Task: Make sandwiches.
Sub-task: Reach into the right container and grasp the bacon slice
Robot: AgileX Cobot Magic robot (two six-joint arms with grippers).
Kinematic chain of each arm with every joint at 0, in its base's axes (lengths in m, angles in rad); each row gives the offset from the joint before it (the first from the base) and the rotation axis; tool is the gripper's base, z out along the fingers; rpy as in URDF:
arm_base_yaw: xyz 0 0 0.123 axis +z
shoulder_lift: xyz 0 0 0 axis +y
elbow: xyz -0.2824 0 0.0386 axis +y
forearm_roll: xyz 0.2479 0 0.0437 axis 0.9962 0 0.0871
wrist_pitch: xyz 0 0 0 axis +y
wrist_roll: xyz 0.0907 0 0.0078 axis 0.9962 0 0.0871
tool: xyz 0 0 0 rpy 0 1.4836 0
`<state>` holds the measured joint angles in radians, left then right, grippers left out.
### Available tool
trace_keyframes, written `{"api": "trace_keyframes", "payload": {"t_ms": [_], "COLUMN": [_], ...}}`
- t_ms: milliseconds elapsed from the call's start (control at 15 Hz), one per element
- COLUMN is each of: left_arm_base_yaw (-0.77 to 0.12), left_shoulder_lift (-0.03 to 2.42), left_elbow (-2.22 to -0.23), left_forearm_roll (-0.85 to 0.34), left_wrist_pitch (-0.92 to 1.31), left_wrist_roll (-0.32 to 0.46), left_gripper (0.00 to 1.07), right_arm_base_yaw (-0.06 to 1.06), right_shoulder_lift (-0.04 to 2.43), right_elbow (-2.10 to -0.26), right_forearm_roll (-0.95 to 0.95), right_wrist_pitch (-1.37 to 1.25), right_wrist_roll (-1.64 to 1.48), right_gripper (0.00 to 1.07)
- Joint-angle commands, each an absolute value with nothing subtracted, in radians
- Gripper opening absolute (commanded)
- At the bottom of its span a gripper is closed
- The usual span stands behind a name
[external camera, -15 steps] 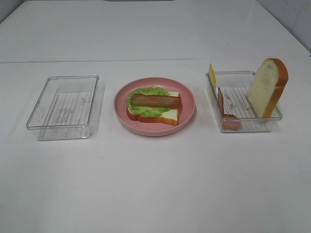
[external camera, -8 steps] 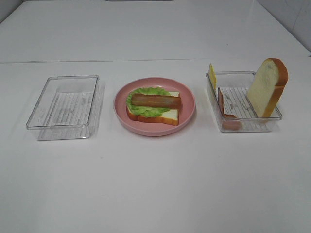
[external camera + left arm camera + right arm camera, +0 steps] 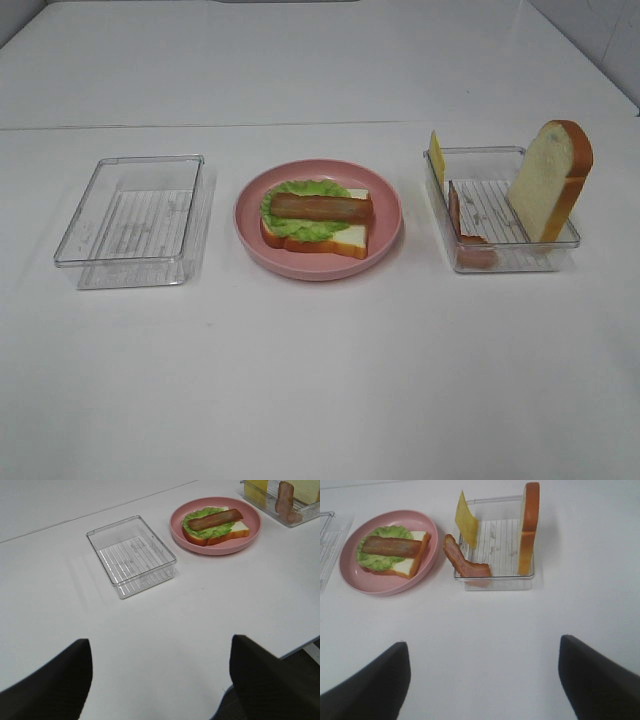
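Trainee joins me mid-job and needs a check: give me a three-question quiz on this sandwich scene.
1. What tops the lettuce on the plate? A egg, B bacon, C tomato.
2. True or false: the left tray holds nothing.
3. Fill in: the upright bread slice stands in the ___ tray.
Key: 1 B; 2 true; 3 right.
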<state>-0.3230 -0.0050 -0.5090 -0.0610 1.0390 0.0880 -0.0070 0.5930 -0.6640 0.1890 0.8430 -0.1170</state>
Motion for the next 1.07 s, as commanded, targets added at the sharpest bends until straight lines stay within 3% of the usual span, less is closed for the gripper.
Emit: {"api": "trace_keyframes", "payload": {"t_ms": [67, 333, 733, 1067], "left_arm_base_yaw": [-0.325, -0.325, -0.325, -0.325], "left_shoulder_lift": [-0.028, -0.028, -0.028, -0.028], "left_elbow": [-0.506, -0.506, -0.506, -0.506], "left_forearm_roll": [-0.073, -0.073, -0.073, -0.07], "left_wrist_pitch": [1.042, 1.042, 1.042, 1.042], "left_wrist_roll": [0.09, 0.09, 0.09, 0.09], "left_gripper": [0.73, 0.73, 0.73, 0.73], "right_arm_base_yaw": [-0.009, -0.009, -0.008, 0.143], "right_shoulder_lift": [0.804, 1.186, 1.548, 1.755], "right_elbow": [-0.766, -0.992, -1.256, -1.449], "right_forearm_roll": [0.239, 0.34, 0.406, 0.318], "right_wrist_pitch": [0.85, 0.906, 1.028, 1.07], "right_wrist_roll": [-0.16, -0.287, -0.294, -0.26], "right_gripper": [0.76, 0.76, 0.76, 0.7]}}
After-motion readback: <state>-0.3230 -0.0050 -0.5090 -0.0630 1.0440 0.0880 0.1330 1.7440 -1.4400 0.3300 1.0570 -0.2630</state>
